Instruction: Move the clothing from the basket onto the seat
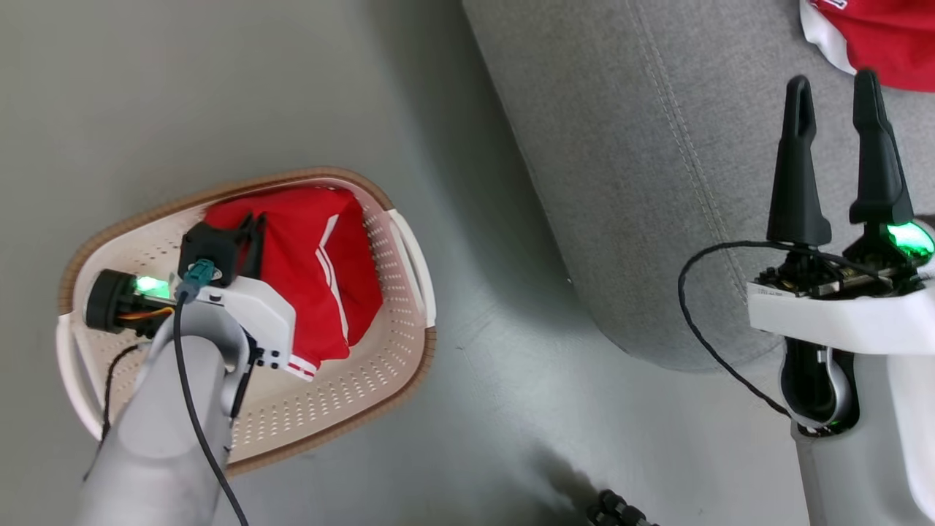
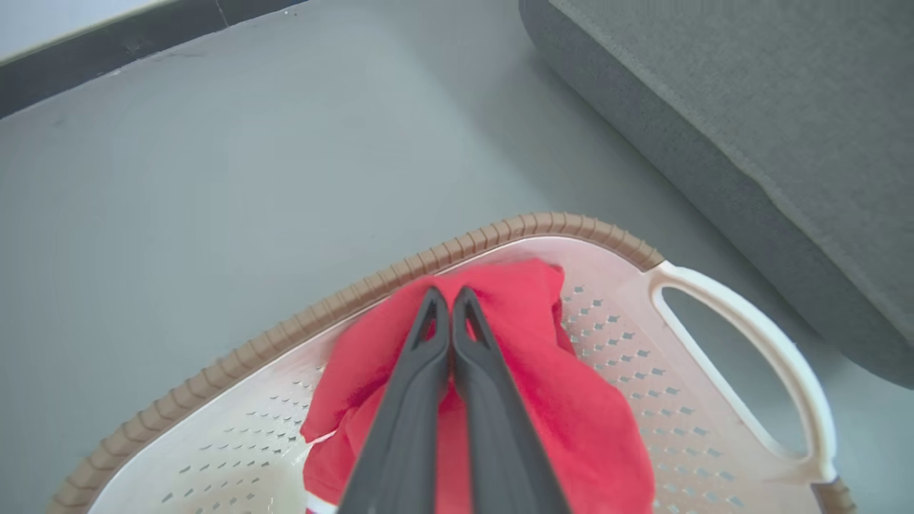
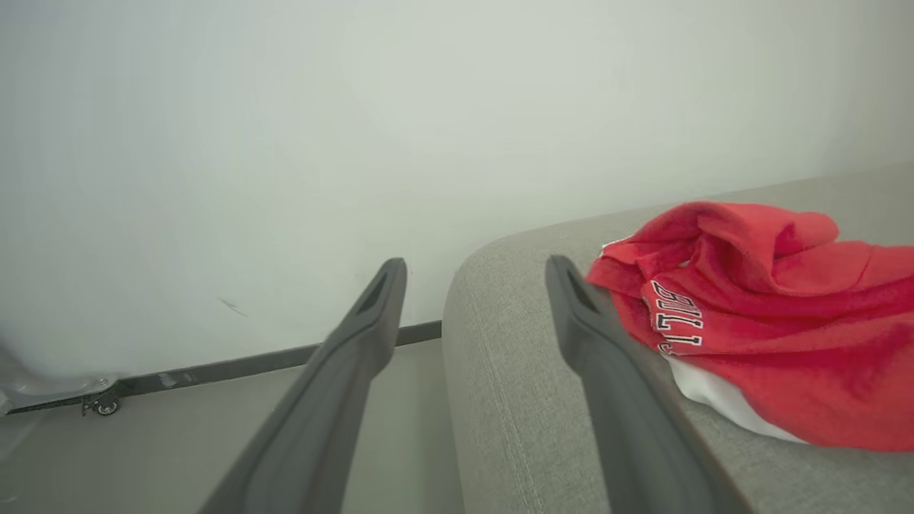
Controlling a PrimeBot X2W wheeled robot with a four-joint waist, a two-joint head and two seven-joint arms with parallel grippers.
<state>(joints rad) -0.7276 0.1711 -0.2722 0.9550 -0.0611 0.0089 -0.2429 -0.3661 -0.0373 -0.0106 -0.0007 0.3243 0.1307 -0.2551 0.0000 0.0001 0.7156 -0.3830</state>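
**Basket.** The basket (image 1: 350, 394) (image 2: 628, 371) stands on the grey floor (image 1: 219, 88), near the sofa (image 1: 643, 183) (image 2: 785, 107) but apart from it. It is oval, with cream perforated walls, a brown rim and a white handle (image 2: 757, 343) at each end.

**Contents.** The basket holds one red garment (image 1: 321, 270) (image 2: 571, 414). It lies bunched against the far wall, up to the rim, and white stripes show on it in the head view. The near part of the basket bottom is bare.

**Left gripper.** The left gripper (image 1: 248, 234) (image 2: 448, 300) reaches down into the basket over the garment. Its fingers are pressed together, and only a narrow slit separates them. In the left wrist view a fold of red cloth shows in that slit, so the gripper pinches the garment. The fingertips lie near the far rim.

**Right gripper.** The right gripper (image 1: 833, 84) (image 3: 477, 268) is held over the rounded edge of the sofa. Its fingers are spread and nothing is between them.

**Sofa.** A second garment (image 1: 884, 36) (image 3: 771, 321) lies crumpled on the sofa (image 3: 514, 400), just beside the right gripper. It is red, with white lettering outlined in black and a white layer showing at its lower edge. A pale wall (image 3: 285, 143) with a dark baseboard (image 3: 214, 371) stands behind the sofa.
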